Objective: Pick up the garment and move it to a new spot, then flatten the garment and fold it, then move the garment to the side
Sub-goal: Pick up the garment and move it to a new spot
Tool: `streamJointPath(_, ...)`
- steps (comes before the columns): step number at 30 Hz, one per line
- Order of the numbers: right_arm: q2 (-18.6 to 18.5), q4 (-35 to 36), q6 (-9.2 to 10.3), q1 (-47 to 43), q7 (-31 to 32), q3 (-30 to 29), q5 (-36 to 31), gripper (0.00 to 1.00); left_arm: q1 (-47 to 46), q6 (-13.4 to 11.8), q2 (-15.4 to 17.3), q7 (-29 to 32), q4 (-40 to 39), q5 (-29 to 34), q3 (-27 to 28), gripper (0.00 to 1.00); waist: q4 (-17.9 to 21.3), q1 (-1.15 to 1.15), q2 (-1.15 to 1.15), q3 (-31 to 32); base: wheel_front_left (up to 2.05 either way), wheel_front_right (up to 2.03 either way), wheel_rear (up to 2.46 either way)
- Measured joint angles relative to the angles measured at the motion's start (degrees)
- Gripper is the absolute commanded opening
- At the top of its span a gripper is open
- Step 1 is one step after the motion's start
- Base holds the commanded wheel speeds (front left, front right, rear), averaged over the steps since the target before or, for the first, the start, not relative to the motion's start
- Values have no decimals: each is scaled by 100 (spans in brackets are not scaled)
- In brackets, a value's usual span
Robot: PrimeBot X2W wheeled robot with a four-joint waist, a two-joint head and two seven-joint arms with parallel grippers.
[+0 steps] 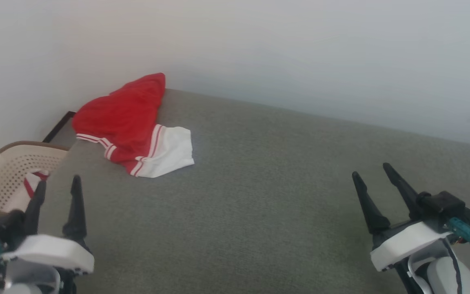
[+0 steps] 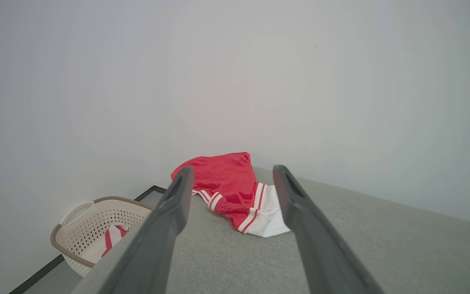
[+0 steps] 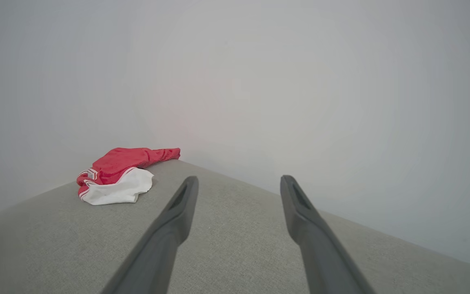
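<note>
At the far left corner of the grey fabric surface (image 1: 259, 204), against the pale wall (image 1: 300, 49): the garment (image 1: 125, 118) is lying crumpled, red body bunching toward the wall, one white striped-trim sleeve spreading toward the near side; left gripper (image 1: 58, 181) is hovering at the near left edge, fingers pointing toward the garment, jaws spread, holding nothing; right gripper (image 1: 371, 169) is hovering well apart at the near right, fingers tilting leftward, jaws spread, empty; perforated cream basket (image 1: 18, 171) is sitting beside the surface's left edge, holding red-and-white cloth

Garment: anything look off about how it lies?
Yes. The garment lies bunched in the far left corner of the grey surface, its far end against the wall, one white sleeve splayed out.
</note>
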State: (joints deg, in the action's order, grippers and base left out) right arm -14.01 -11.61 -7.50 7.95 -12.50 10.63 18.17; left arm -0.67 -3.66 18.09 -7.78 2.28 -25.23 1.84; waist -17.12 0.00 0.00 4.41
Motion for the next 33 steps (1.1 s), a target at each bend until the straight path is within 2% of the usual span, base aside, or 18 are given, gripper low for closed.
streamJointPath(6,-187,223,0,65,133,-79,-20,100,-777,258,253,346,480,-236,-13,100,271,0,0,-279,0,0,0)
streamJointPath(13,-477,612,0,257,312,-212,-54,100,-1905,592,556,627,1415,-399,-37,100,528,0,0,-843,0,0,0)
streamJointPath(16,-602,803,-1,338,414,-253,-55,100,-2364,649,622,732,1830,-468,-65,100,634,0,0,-1130,0,0,0)
streamJointPath(26,-929,1357,-1,534,610,-443,-48,100,-3755,665,781,1285,3345,-698,-65,100,926,0,0,-2059,0,0,0)
streamJointPath(33,-1061,1626,-1,573,754,-557,-48,100,-4414,531,795,1847,4432,-727,-148,100,1007,0,0,-2474,0,0,0)
